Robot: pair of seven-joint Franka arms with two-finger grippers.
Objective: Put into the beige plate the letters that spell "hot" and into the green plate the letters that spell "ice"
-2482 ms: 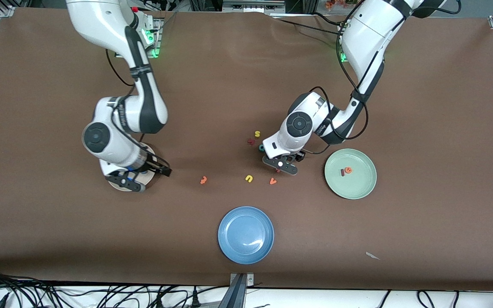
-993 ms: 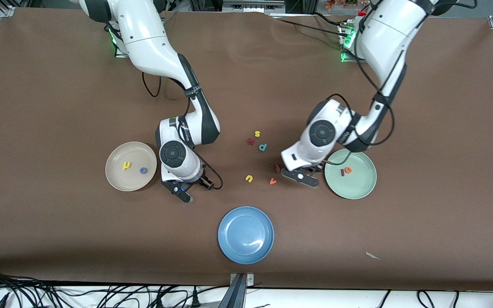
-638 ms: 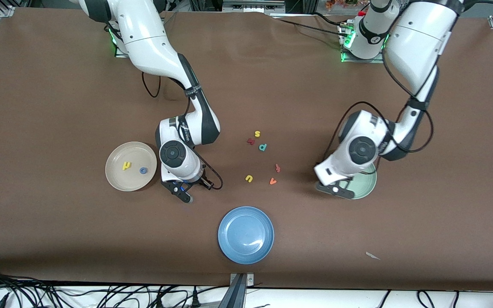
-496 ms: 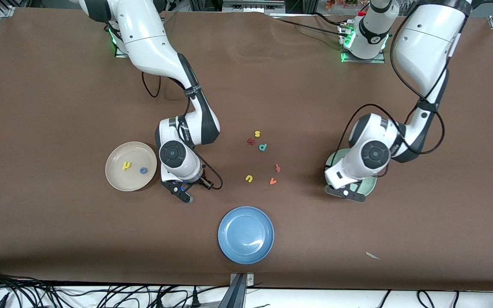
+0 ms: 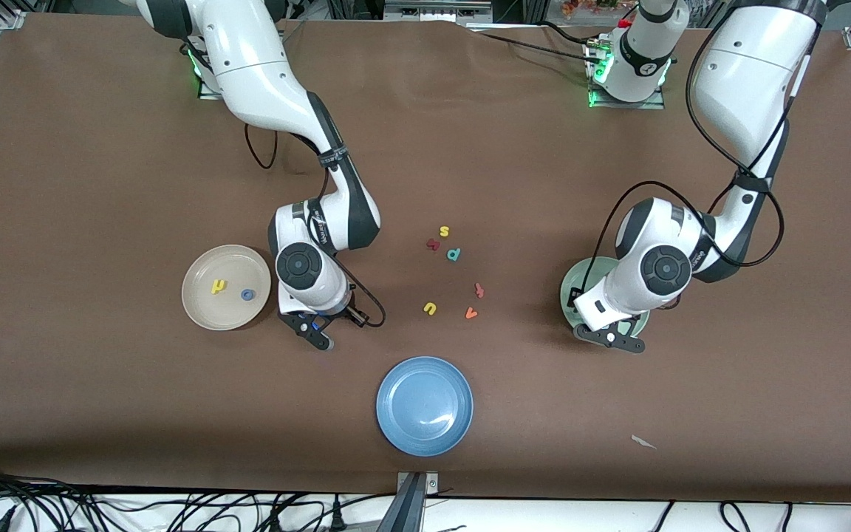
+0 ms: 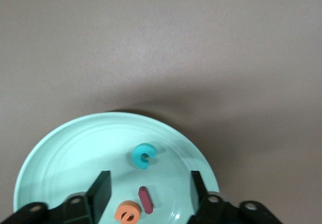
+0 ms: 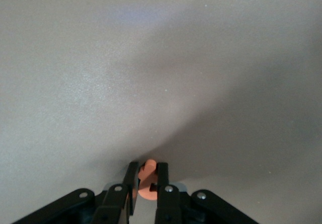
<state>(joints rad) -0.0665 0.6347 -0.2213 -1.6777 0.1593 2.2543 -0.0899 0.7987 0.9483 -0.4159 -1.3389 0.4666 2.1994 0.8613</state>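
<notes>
On the brown bench (image 5: pixel 100 414), your right tool (image 7: pixel 146 179) pinches the orange t (image 7: pixel 147 176) near the beige plate (image 5: pixel 204 314), your left tool (image 6: pixel 147 194) gapes empty over the green plate (image 6: pixel 65 153); thin grip, the t may slip.

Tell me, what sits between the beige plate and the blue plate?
In the front view, the right gripper, shut on an orange t, sits between the beige plate and blue plate.

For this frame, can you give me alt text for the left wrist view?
The left claw hangs open over the green plate on a brown table. Three small letters lie in the plate: a teal c, a dark red i and an orange e.
</notes>
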